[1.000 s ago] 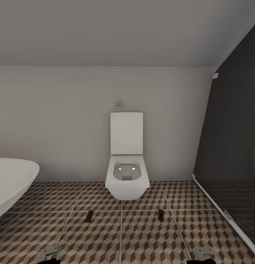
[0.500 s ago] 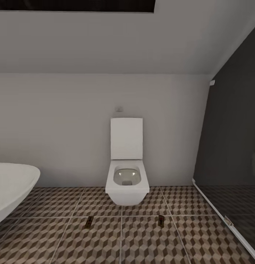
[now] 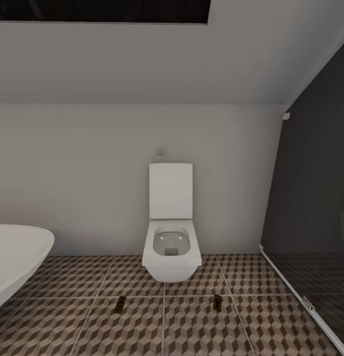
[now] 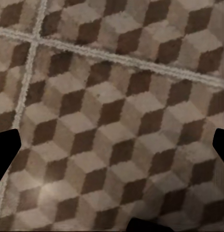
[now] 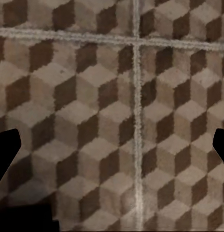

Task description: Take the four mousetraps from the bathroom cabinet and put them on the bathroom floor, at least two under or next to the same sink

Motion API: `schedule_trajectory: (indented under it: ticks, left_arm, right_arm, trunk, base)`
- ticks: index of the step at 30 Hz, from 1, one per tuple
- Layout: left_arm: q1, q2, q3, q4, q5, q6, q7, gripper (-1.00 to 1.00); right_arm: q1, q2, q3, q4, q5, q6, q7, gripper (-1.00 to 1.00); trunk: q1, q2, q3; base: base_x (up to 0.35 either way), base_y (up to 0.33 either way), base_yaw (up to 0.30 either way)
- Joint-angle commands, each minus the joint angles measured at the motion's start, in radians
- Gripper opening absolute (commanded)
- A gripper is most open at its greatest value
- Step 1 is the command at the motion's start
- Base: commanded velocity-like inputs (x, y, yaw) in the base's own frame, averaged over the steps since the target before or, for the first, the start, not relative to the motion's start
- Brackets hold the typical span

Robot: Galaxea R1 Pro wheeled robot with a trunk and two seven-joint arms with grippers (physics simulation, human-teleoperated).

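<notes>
Two mousetraps lie flat on the bathroom floor (image 3: pixel 191 326) in front of the white toilet (image 3: pixel 171 247), well apart: the left mousetrap (image 3: pixel 120 305) and the right mousetrap (image 3: pixel 217 302). A white bathtub (image 3: pixel 16 257) stands at the left, a dark glass shower screen (image 3: pixel 315 207) at the right. The left end effector (image 4: pixel 112 145) and right end effector (image 5: pixel 112 145) hang over bare tiles, dark fingertips wide apart, holding nothing.

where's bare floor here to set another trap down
Free: the tiles between the two mousetraps in front of the toilet, and the stretch from the right trap to the dark glass screen. Tighter at the left, where the white tub overhangs the bathroom floor.
</notes>
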Motion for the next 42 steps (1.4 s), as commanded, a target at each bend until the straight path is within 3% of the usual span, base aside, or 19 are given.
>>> schedule_trajectory:
  ticks: [1, 9, 21, 31, 42]
  left_arm:
    - [0.005, -0.003, 0.002, 0.0, 0.007, 0.0, 0.001, 1.0]
    - [0.045, -0.028, 0.002, 0.0, 0.007, -0.002, 0.001, 1.0]
    - [0.083, -0.038, 0.003, 0.0, 0.007, -0.004, 0.001, 1.0]
    - [0.102, -0.041, 0.004, 0.0, 0.007, -0.014, 0.001, 1.0]
    - [0.108, -0.051, 0.004, 0.0, 0.007, -0.041, 0.001, 1.0]
  right_arm:
    - [0.004, 0.0, -0.001, 0.003, 0.009, -0.004, -0.005, 1.0]
    - [0.061, 0.001, -0.002, 0.003, 0.005, -0.002, -0.005, 1.0]
    - [0.111, 0.017, -0.002, 0.003, 0.002, -0.004, -0.004, 1.0]
    - [0.13, 0.04, -0.003, 0.003, 0.002, -0.011, -0.004, 1.0]
    - [0.133, 0.047, -0.004, 0.003, 0.002, -0.012, -0.004, 1.0]
  trunk:
    - [-0.004, 0.007, 0.002]
    - [-0.035, 0.063, 0.027]
    - [-0.081, 0.147, 0.065]
    - [-0.119, 0.217, 0.096]
    - [-0.161, 0.294, 0.131]
  base:
    - [0.0, 0.0, 0.0]
    - [0.0, 0.0, 0.0]
    - [0.0, 0.0, 0.0]
    - [0.0, 0.0, 0.0]
    - [0.0, 0.0, 0.0]
